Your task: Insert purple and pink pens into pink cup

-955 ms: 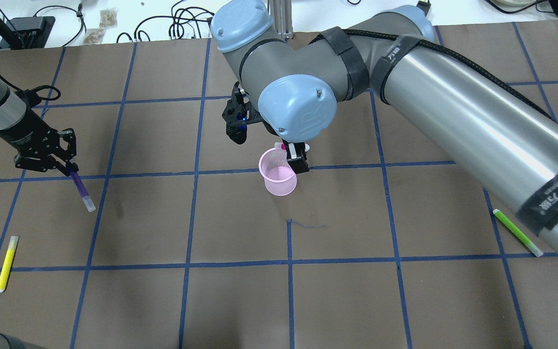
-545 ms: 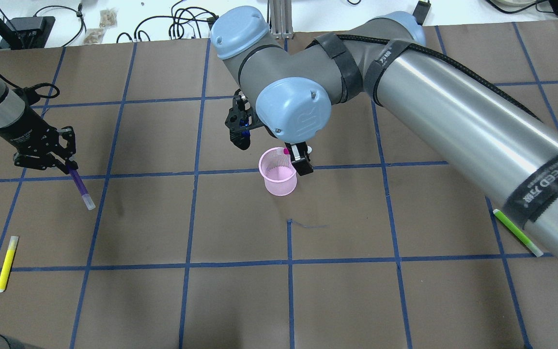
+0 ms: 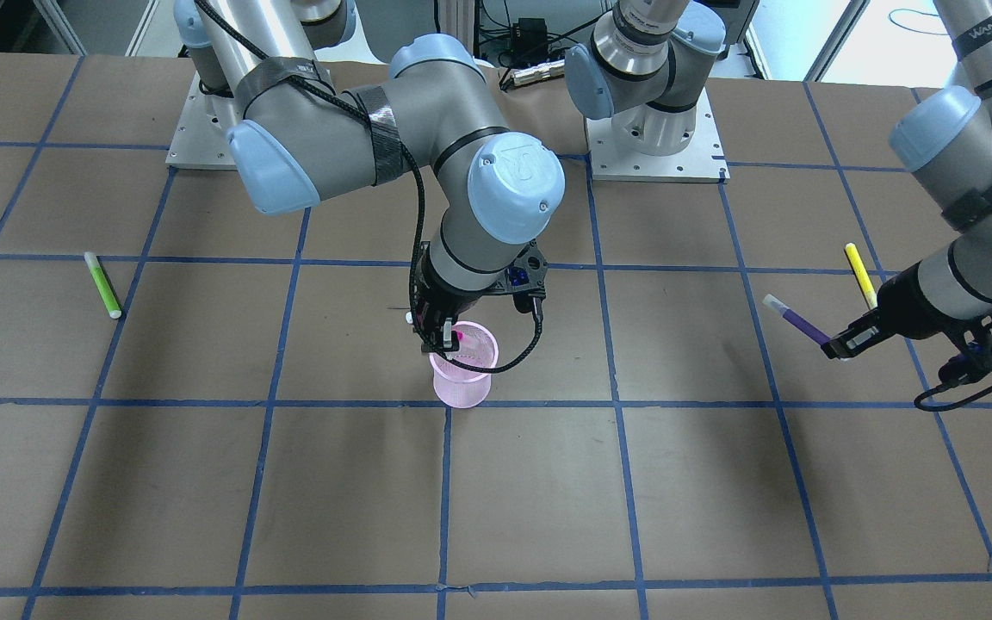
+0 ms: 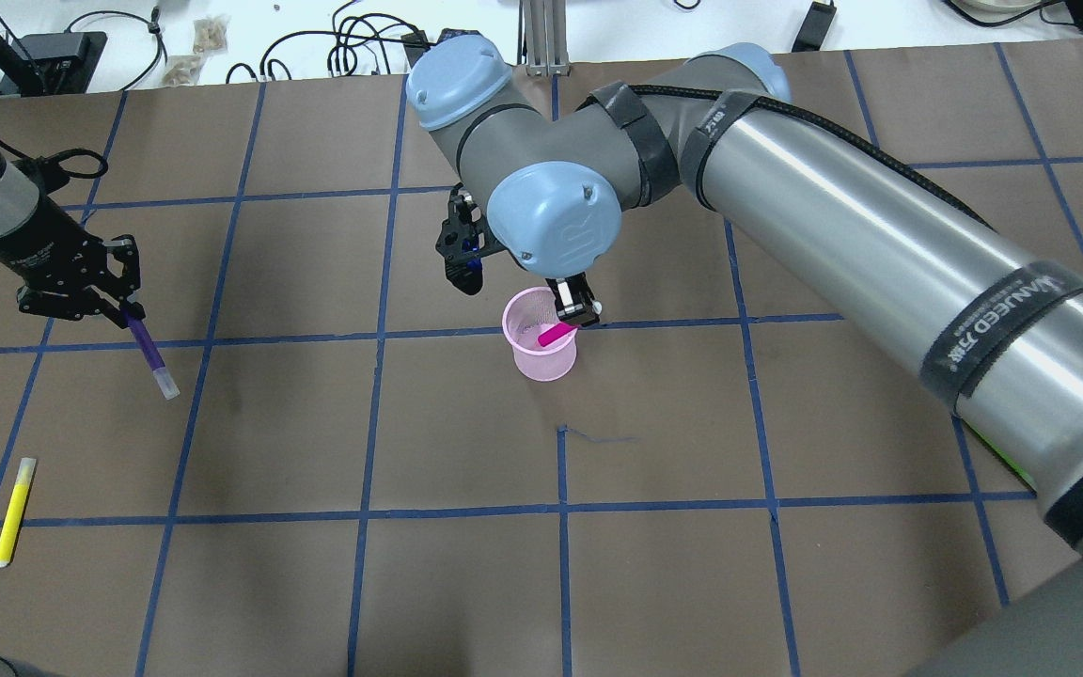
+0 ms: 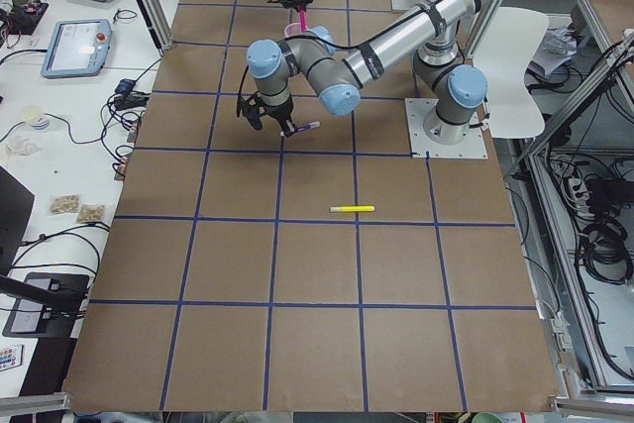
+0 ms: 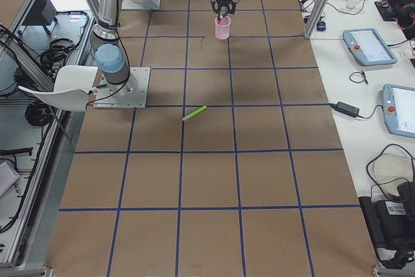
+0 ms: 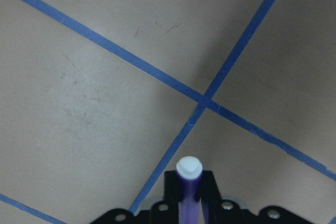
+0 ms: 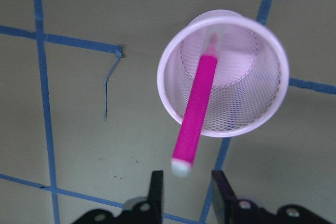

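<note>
The pink mesh cup (image 4: 541,362) stands upright near the table's middle. The pink pen (image 4: 556,334) is tip-down inside it, its upper end leaning over the rim. In the right wrist view the pen (image 8: 198,103) is blurred and free of the fingers. My right gripper (image 4: 572,306) hangs open just above the cup's rim (image 8: 168,103). My left gripper (image 4: 123,315) is far to the left, shut on the purple pen (image 4: 149,353), which points down and forward above the table. The purple pen also shows in the left wrist view (image 7: 189,192).
A yellow pen (image 4: 13,512) lies near the table's left front. A green pen (image 3: 102,284) lies on the right side, mostly hidden under my right arm in the overhead view. Blue tape lines grid the brown table (image 4: 466,583).
My right gripper has let go of the pink pen, which now leans inside the cup. My left gripper has moved slightly up and left with the purple pen.
</note>
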